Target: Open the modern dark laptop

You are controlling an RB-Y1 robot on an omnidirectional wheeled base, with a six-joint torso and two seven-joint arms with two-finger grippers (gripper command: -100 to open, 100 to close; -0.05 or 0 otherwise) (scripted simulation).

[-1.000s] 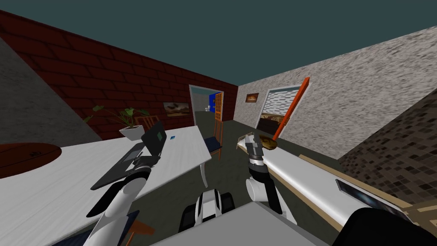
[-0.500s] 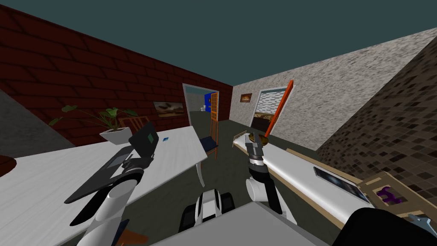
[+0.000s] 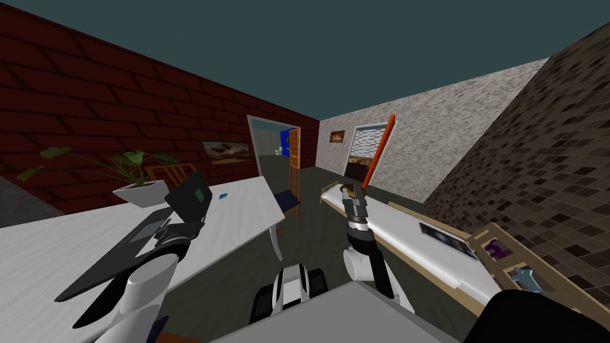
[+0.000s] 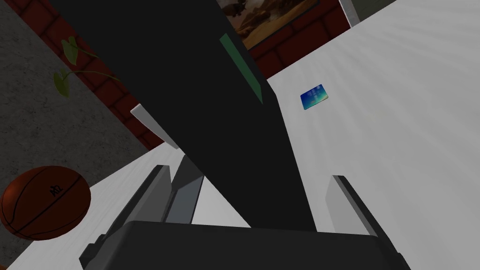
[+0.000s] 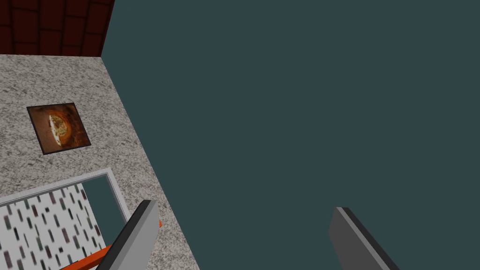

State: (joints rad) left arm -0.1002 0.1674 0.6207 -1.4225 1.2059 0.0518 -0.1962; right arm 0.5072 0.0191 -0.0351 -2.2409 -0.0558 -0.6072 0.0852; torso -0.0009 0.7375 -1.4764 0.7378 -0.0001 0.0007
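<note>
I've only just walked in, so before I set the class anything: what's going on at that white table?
The robot's left gripper is at the dark laptop on the white table. The lid stands raised well off the base, and its edge runs between the gripper's open fingers. The right gripper is held up in front of the robot, open and empty. A basketball and a potted plant also sit on the table.

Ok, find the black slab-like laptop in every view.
Head view: black laptop on the white table, lid raised, at the left gripper.
Left wrist view: its lid rises between the open fingers.
Right wrist view: right gripper, open, faces elsewhere.
Shared landmark: small blue card beside the laptop.
</note>
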